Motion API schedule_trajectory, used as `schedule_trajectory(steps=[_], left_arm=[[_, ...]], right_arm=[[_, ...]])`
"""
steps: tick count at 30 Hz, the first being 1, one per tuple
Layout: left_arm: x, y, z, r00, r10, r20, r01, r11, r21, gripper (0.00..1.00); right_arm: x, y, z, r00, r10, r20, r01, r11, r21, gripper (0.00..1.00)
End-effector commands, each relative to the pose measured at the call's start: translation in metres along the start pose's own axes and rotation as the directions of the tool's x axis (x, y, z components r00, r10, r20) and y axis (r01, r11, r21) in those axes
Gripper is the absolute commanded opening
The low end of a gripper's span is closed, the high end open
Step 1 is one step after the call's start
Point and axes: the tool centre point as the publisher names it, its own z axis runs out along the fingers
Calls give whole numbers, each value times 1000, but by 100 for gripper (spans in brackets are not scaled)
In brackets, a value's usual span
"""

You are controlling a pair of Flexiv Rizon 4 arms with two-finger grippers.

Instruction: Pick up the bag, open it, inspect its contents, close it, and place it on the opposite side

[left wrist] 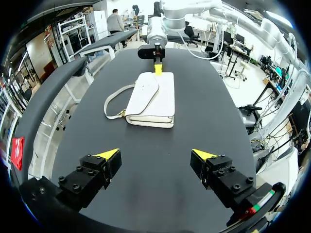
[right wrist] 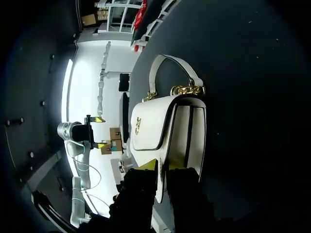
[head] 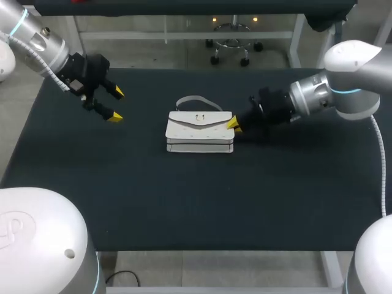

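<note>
- The white bag (head: 200, 130) lies flat in the middle of the table (head: 184, 202), flap (right wrist: 148, 121) down, handle (head: 197, 100) curving off its far side.
- Our right gripper (right wrist: 162, 167) is at the bag's right end, fingers nearly together, and they look pinched on the flap's edge.
- Our left gripper (left wrist: 155, 155) hangs well apart on the left, spread wide, holding nothing.
- Progress, as we judge it: barely begun. The bag is not lifted or opened, and inspecting, closing and placing across all remain. 0 of 5 steps finished.
- Hidden: the contents, and whether 1 finger sits under the flap or only against the bag's side.
</note>
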Motion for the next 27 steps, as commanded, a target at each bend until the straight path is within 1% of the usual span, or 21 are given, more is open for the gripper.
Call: schedule_trajectory(steps=[1,6,11,17,21,22,23,25,26,27], left_arm=[[0,0,1,1000,1,2,-1,1000,2,100],[0,0,1,1000,1,2,-1,1000,2,100],[0,0,1,1000,1,2,-1,1000,2,100],[0,0,1,1000,1,2,-1,1000,2,100],[0,0,1,1000,1,2,-1,1000,2,100],[0,0,1,1000,1,2,-1,1000,2,100],[0,0,1,1000,1,2,-1,1000,2,100],[0,0,1,1000,1,2,-1,1000,2,100],[0,0,1,1000,1,2,-1,1000,2,100],[0,0,1,1000,1,2,-1,1000,2,100]], right_arm=[[-2,-1,0,1000,1,-5,-1,1000,-3,100],[-2,-5,-9,1000,4,0,-4,1000,-21,100],[3,-12,-23,999,-7,40,9,999,-36,100],[15,-17,-41,993,-47,105,48,999,-12,100],[22,-16,-47,983,-90,159,83,995,48,100],[23,-16,-48,981,-98,166,91,995,52,100],[25,-15,-50,973,-123,197,110,991,76,100],[29,-15,-52,959,-163,230,142,984,107,100],[32,-15,-53,945,-194,263,162,977,140,100],[34,-14,-52,928,-234,290,184,964,191,100]])
